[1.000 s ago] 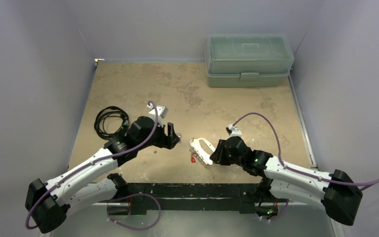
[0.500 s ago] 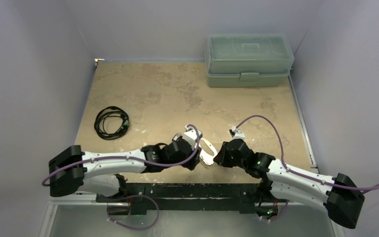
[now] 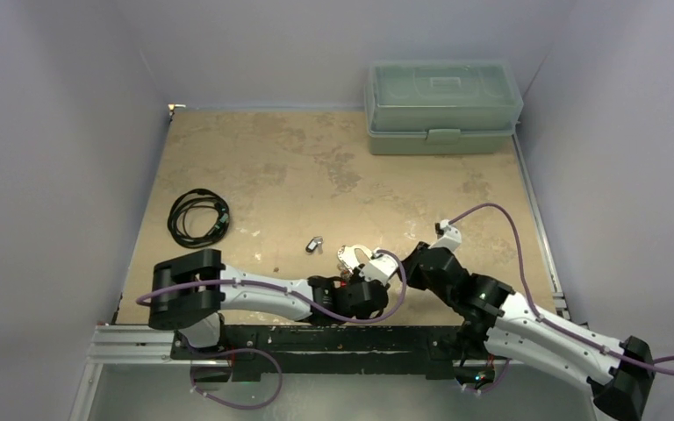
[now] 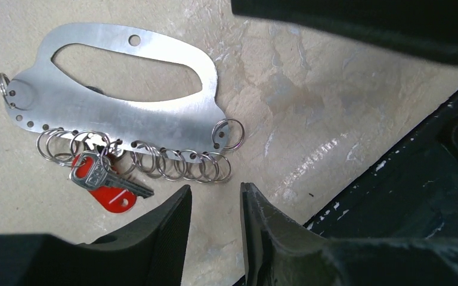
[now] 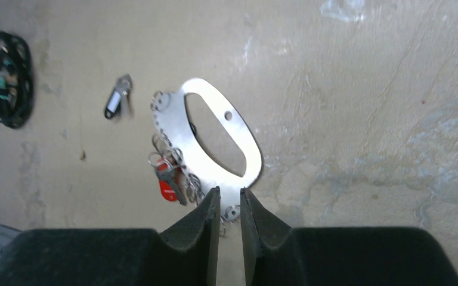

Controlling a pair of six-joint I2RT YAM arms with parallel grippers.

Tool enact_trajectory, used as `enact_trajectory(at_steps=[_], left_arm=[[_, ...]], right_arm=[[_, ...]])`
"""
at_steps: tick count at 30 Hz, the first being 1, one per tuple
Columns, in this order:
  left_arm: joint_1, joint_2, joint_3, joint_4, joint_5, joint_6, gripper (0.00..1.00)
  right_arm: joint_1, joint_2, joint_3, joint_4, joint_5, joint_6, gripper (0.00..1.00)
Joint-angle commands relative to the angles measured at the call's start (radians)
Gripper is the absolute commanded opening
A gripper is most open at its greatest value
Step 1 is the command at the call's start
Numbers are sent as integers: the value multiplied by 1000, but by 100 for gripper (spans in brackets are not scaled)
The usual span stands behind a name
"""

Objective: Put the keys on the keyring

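Keyring [image 4: 125, 116] just beyond left pincer [image 4: 214, 189] tips (narrow gap, empty); right pincer [image 5: 228, 192] narrow too.

Bodywork: left arm [image 3: 259, 289], right arm [image 3: 562, 338] were white shells between bulky black joint housings. Each trailed thin purple cable [image 3: 483, 206]. Black tapered fingers, finely textured, tipped left pincer [image 4: 214, 190], right pincer [image 5: 229, 192].

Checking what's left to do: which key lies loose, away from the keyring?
The dark-headed key, alone on the table, clear of the keyring. The red tag and the silvery key sit together on its small rings.
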Motion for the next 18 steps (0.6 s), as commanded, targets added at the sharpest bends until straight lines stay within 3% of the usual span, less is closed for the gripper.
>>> enact_trajectory(at_steps=[1,11,18], left_arm=[[-15,64,67,13,-71,-9,34],[-25,129,99,-5,-91,-2,19],[-25,150,106,-1,-91,1,16]], right_arm=[[1,-46,62,-46,112,9,21],[1,-1,69,-42,97,0,21],[1,-6,66,-35,86,-7,21]])
